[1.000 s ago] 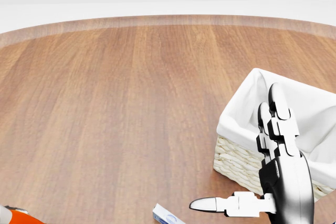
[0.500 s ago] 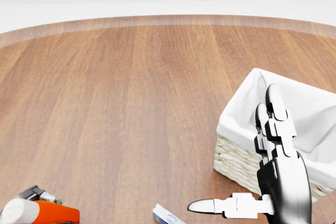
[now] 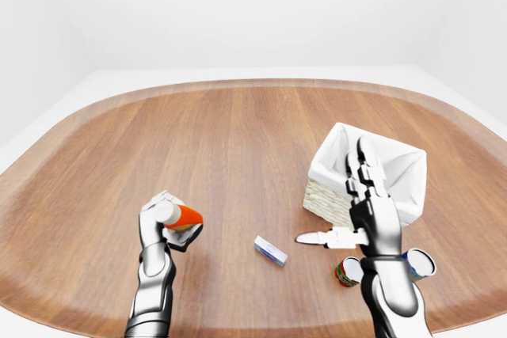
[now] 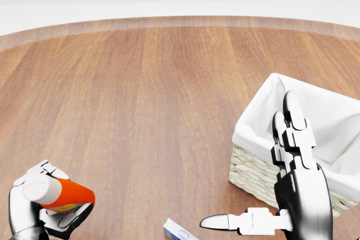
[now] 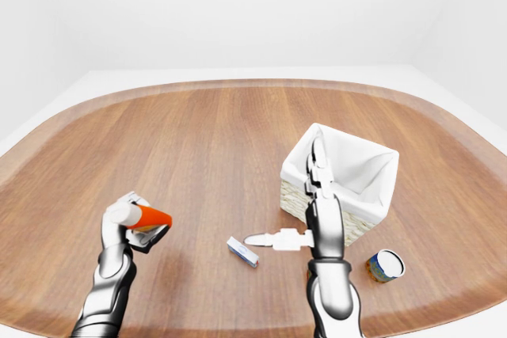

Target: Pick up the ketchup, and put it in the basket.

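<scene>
The left hand [image 3: 162, 227] is clamped on the ketchup bottle [image 3: 179, 215], whose long axis points rightward toward the cloth-lined wicker basket [image 3: 400, 165], well apart to that hand's right, beside which the right hand [image 3: 360, 215] hovers, fingers spread and empty.

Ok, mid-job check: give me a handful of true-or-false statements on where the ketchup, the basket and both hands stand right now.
1. The left hand grips the orange ketchup bottle with the white cap. True.
2. The ketchup already lies inside the wicker basket with the white cloth liner. False: it is held above the wooden table, at the head view's lower left, apart from the basket.
3. The right hand is open and holds nothing. True.
4. The basket is tipped on its side. False: it stands upright, opening upward.
5. A small blue-and-white box lies on the table between the two hands. True.
</scene>
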